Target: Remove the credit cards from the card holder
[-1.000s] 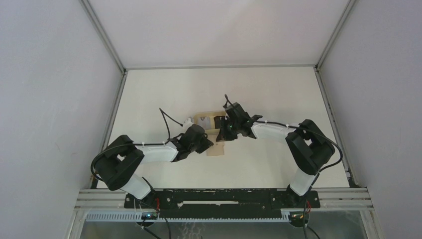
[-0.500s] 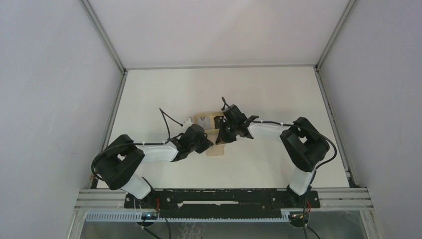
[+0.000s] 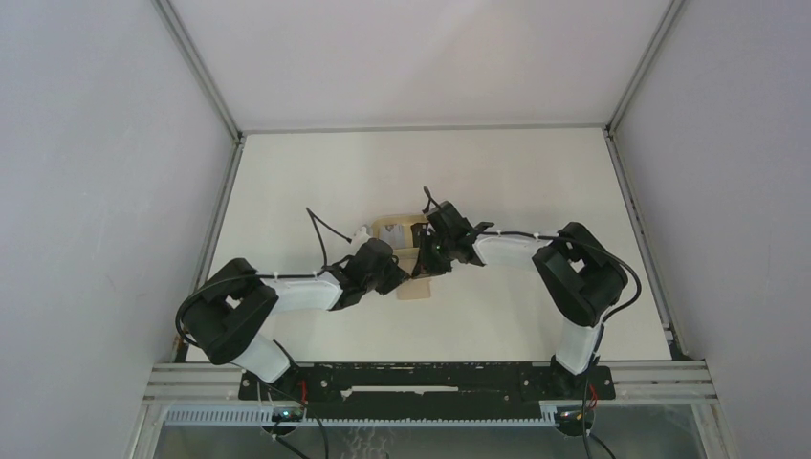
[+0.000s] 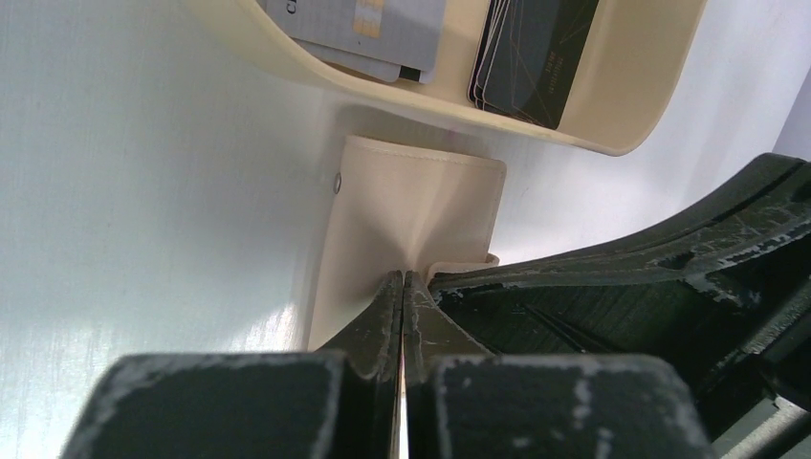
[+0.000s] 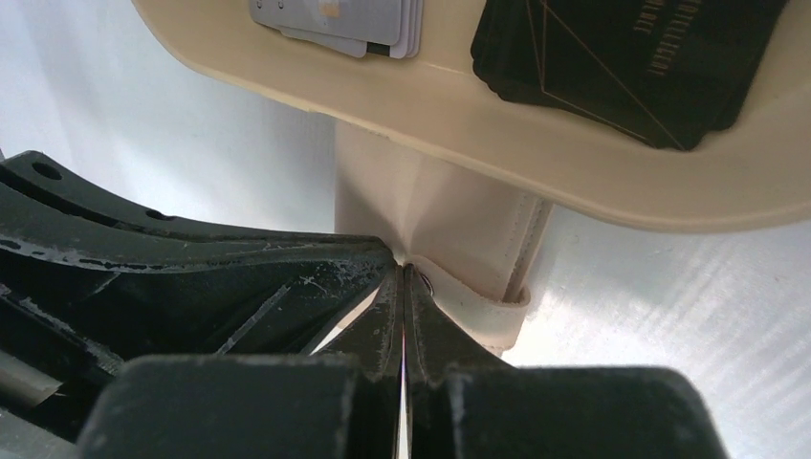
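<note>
The tan card holder lies on the table just in front of the oval tray, and also shows in the top view. My left gripper is shut, pinching a puckered fold of the holder. My right gripper is shut on the holder's other side, beside its snap tab. The two grippers meet tip to tip over the holder. Pale grey credit cards and black credit cards lie in the tray. Any cards inside the holder are hidden.
The beige oval tray with a raised rim stands right behind the holder, with a small gap between them. The pale cards and black cards fill its floor. Grey walls enclose the table on three sides.
My right gripper has moved down a little toward the holder. The left arm and the holder have stayed in place.
</note>
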`<control>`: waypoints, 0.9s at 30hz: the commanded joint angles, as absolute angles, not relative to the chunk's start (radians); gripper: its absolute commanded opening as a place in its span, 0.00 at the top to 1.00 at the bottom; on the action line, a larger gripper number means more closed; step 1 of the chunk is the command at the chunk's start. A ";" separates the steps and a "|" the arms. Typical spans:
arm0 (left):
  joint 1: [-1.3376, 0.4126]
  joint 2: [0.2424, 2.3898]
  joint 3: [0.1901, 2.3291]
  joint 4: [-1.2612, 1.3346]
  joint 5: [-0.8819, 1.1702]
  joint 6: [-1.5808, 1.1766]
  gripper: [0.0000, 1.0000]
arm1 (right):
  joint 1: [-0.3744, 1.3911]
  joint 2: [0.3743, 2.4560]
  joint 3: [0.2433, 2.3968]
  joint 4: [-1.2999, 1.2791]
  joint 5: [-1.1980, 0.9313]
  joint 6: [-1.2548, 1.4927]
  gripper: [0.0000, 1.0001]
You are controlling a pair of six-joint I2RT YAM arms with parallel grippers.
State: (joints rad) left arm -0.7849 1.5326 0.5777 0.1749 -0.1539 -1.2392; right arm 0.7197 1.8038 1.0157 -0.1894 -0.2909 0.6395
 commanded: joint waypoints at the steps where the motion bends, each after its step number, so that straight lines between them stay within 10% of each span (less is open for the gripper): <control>1: -0.781 1.556 0.594 0.139 -0.156 -1.231 1.00 | 0.727 1.855 1.033 -0.172 -0.271 0.646 1.00; 14: -0.779 1.547 0.594 0.122 -0.162 -1.226 1.00 | 0.680 1.837 0.927 -0.087 -0.296 0.637 1.00; 20: -0.770 1.521 0.614 0.111 -0.161 -1.193 1.00 | 0.638 1.703 0.950 -0.074 -0.331 0.605 0.55; 27: -0.733 1.426 0.660 0.036 -0.185 -1.102 0.70 | 0.569 1.563 0.999 -0.097 -0.386 0.567 0.40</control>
State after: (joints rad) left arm -0.7586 1.5021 0.5961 0.1112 -0.1543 -1.1843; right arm 0.6006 1.6611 0.9455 -0.0883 -0.3687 0.6140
